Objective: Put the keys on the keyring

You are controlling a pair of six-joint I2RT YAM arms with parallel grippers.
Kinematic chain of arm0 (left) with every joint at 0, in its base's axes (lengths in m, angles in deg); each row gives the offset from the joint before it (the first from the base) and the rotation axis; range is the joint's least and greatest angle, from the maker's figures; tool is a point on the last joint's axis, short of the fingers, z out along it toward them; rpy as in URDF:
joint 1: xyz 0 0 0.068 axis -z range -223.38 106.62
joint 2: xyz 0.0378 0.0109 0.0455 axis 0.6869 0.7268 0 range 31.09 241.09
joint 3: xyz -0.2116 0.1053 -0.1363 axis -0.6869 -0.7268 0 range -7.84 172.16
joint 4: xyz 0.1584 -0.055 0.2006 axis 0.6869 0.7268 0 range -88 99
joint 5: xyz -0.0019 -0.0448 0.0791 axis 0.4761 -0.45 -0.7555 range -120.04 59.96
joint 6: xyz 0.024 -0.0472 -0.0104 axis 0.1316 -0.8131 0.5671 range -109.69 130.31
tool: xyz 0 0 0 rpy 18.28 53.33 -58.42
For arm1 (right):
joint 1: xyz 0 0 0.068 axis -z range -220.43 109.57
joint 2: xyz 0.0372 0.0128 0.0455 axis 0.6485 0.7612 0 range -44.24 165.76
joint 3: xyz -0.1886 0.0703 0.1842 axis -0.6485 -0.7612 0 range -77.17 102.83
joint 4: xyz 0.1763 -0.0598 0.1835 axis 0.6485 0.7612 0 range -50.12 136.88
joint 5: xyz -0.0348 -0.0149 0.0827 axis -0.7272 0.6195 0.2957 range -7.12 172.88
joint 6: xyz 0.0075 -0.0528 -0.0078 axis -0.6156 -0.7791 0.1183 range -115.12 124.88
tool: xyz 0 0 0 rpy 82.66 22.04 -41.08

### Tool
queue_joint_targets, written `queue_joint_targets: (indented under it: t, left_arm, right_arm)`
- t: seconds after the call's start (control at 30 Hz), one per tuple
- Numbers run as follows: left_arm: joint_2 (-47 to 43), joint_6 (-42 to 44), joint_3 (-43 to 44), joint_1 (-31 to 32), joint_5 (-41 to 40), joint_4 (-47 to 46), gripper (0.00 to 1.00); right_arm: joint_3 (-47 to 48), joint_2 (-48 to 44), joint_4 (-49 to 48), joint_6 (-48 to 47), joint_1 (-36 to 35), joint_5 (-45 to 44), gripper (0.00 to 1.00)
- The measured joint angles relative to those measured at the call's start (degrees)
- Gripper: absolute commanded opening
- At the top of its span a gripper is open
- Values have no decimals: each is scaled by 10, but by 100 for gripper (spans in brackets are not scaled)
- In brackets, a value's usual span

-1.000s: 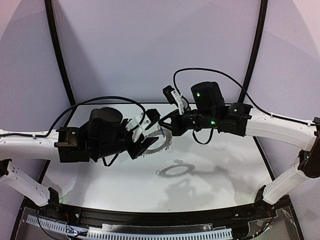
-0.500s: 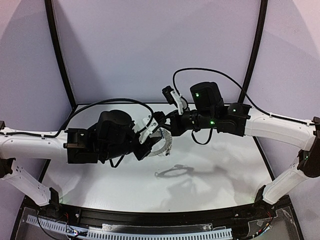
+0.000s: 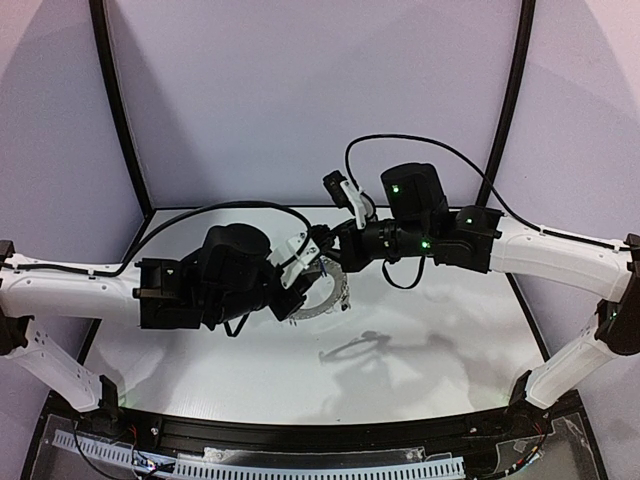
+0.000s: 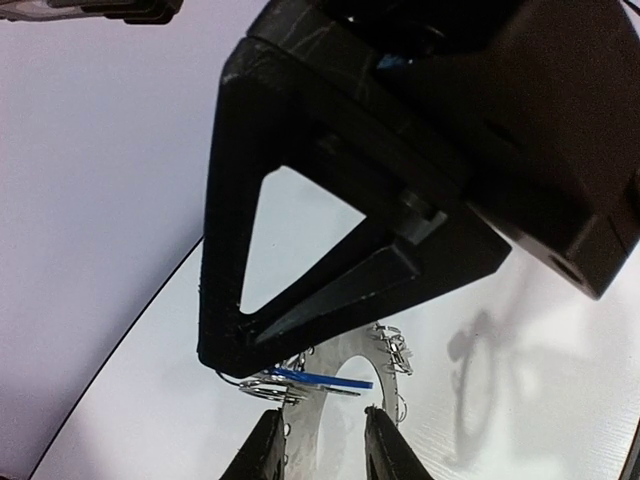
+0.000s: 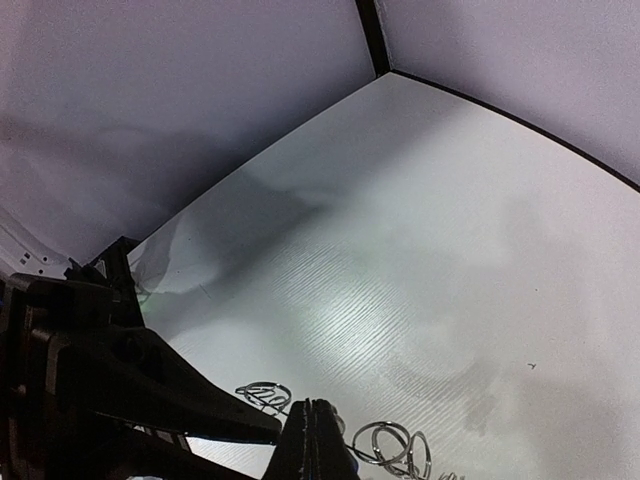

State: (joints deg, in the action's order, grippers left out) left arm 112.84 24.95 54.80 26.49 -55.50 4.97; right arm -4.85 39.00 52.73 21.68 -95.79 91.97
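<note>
The keyring, a flat silvery annulus with wire loops on its rim, hangs above the table and casts a shadow below. My right gripper is shut on its upper rim, with its fingers pressed together beside the wire loops. In the left wrist view the right gripper fills the top. Just under it, a blue-tagged key lies edge-on across the keyring. My left gripper sits right below the key, jaws apart, with the ring's band between the fingers. It touches neither.
The white table is ringed by a black frame and pale curved walls. A cable arcs over the right arm. Both arms meet above the table's middle back. A black rail runs along the near edge.
My left arm has moved right and forward up to the keyring, and its jaws have narrowed. The ring's shadow has drifted right. The right gripper has stayed shut.
</note>
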Motion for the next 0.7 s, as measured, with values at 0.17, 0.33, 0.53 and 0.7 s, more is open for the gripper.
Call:
queue_joint_targets:
  t: [0.17,0.33,0.53,0.7]
  left_arm:
    - [-13,0,-2,1,-5,0,28]
    - [-15,-1,-2,1,-8,0,27]
    - [-6,-1,-2,1,-14,1,26]
    - [0,-3,-2,1,-16,1,25]
  right_arm:
    - [0,0,0,0,-1,3,0]
    - [0,0,-1,0,-1,5,0]
    - [0,0,-1,1,-1,16,0]
    - [0,0,-2,3,-1,20,0]
